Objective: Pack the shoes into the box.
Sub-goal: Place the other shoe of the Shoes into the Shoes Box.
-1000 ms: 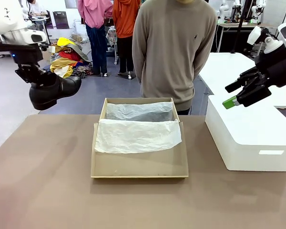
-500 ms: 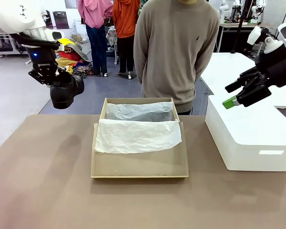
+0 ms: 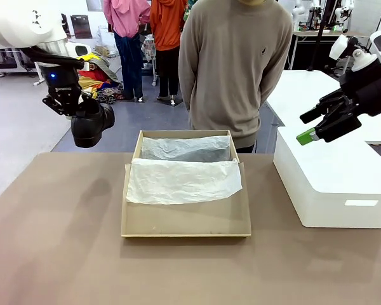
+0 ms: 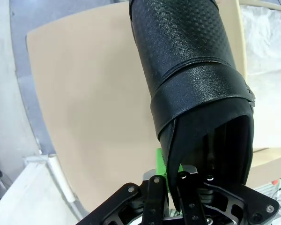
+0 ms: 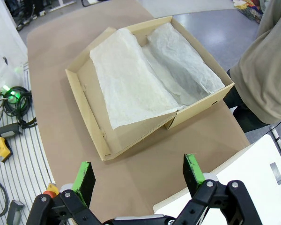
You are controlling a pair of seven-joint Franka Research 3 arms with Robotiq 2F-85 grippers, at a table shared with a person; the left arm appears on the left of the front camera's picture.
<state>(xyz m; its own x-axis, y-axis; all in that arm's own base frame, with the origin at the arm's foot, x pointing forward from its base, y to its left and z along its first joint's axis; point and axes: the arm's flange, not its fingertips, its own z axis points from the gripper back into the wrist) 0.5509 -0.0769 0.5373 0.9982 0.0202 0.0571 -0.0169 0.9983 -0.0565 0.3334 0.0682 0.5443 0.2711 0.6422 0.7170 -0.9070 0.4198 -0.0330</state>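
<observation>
– What changed for us?
– Our left gripper [image 3: 75, 109], clamped on a shoe [image 3: 89, 124], swung it inward from the left edge; it now hangs upper left, closer to the box [image 3: 184, 222] at centre.
– Count?
– One shoe, one box. Our right gripper [image 3: 307, 126] hovers wide and empty, upper right.

The left gripper [image 3: 75, 109] has swung the shoe [image 3: 90, 124] (now hanging roughly level) toward the box [image 3: 184, 223].

**Room and surroundings**

Brown tabletop [image 3: 51, 254] in the foreground, with grey floor [image 3: 13, 133] beyond it. A heap of coloured clothes [image 3: 96, 71] lies on the floor, far left. White table [image 3: 305, 89] at right. Two people [image 3: 128, 25] stand at the back. Black cables [image 5: 7, 96] lie off the table's edge.
</observation>
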